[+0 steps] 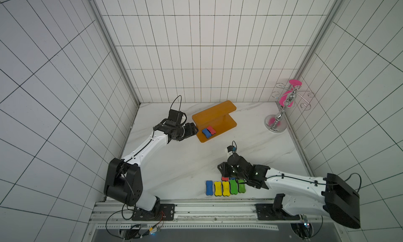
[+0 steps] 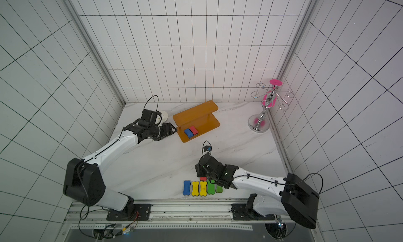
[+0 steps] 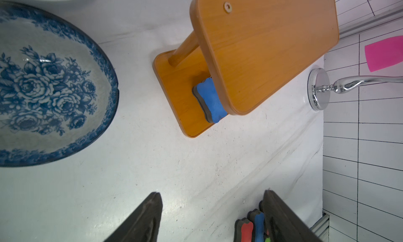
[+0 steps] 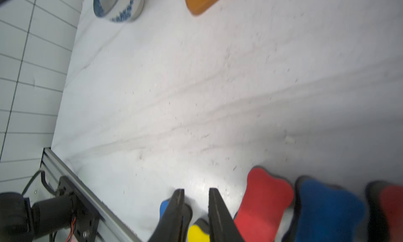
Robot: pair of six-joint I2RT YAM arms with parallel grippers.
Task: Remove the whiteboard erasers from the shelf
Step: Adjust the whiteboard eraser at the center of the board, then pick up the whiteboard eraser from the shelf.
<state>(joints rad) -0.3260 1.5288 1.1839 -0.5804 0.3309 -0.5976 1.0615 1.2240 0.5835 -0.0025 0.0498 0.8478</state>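
Note:
The orange shelf (image 1: 214, 118) (image 2: 196, 117) stands at the back of the table. On its lower board a blue eraser (image 1: 206, 133) (image 3: 210, 101) and a red eraser (image 1: 211, 130) lie side by side. My left gripper (image 1: 194, 131) (image 3: 212, 195) hovers open and empty just left of that board. Near the front edge several erasers lie in a row: blue (image 1: 209, 187), two yellow (image 1: 217, 188), two green (image 1: 233, 187). Behind them lie a red eraser (image 4: 263, 203), a blue one (image 4: 327, 212) and another red. My right gripper (image 1: 224, 172) (image 4: 196, 189) hangs over this group, jaws slightly apart, holding nothing.
A blue-and-white bowl (image 3: 43, 88) (image 2: 163, 116) sits at the back left, beside my left wrist. A chrome hook stand (image 1: 275, 125) with pink pieces occupies the back right corner. A metal rail (image 1: 196, 205) runs along the front edge. Tiled walls close three sides.

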